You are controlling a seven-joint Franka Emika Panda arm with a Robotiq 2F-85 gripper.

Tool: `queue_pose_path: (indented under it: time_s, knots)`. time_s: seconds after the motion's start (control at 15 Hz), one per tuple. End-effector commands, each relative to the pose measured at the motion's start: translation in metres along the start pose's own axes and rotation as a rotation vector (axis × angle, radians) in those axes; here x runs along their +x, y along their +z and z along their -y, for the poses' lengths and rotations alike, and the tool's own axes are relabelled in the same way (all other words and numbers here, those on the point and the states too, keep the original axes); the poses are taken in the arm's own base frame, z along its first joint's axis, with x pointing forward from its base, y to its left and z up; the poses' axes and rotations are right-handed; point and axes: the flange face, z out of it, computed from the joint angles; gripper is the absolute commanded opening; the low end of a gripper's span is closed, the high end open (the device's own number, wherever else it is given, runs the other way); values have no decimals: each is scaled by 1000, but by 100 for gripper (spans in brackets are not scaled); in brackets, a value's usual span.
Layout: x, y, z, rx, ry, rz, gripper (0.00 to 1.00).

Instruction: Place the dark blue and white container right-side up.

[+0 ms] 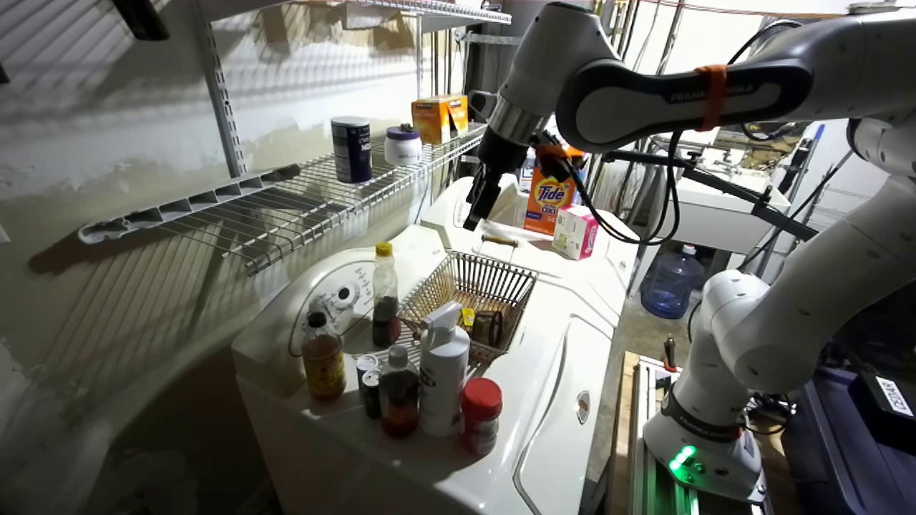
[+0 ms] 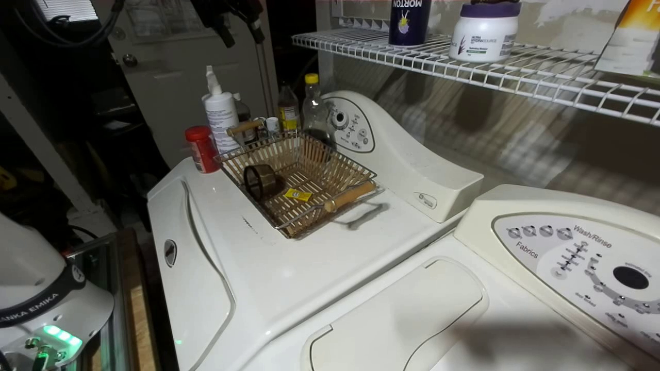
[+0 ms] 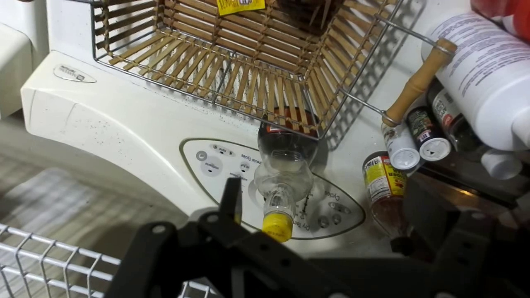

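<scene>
The dark blue and white container is a cylindrical canister (image 1: 351,154) standing on the wire shelf, with a white end on top. In an exterior view its body (image 2: 409,23) is cut off by the top edge, and its printing looks upside down. It is out of the wrist view. My gripper (image 1: 481,211) hangs in the air, apart from the canister, and points downward. It also shows at the top of an exterior view (image 2: 242,38), left of the canister. In the wrist view the two fingers (image 3: 331,203) are wide apart with nothing held between them.
The wire shelf (image 2: 495,77) also holds a white jar with a purple lid (image 1: 403,146) and an orange box (image 1: 439,120). Below, a slatted basket (image 2: 330,201), a yellow-capped bottle (image 3: 278,225), a white spray bottle (image 1: 444,372) and a red-lidded jar (image 1: 481,415) stand on the white machine.
</scene>
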Motion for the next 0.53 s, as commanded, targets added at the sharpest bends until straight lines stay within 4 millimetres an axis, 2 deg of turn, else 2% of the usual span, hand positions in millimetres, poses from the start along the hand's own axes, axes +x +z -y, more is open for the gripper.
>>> queue_pose_path:
  time_s: [0.0,0.2,0.47]
  knots:
    - [0,-1,0,0,0,0,100]
    - [0,-1,0,0,0,0,100]
    - [25,-17,-23,-51,22,-129,100]
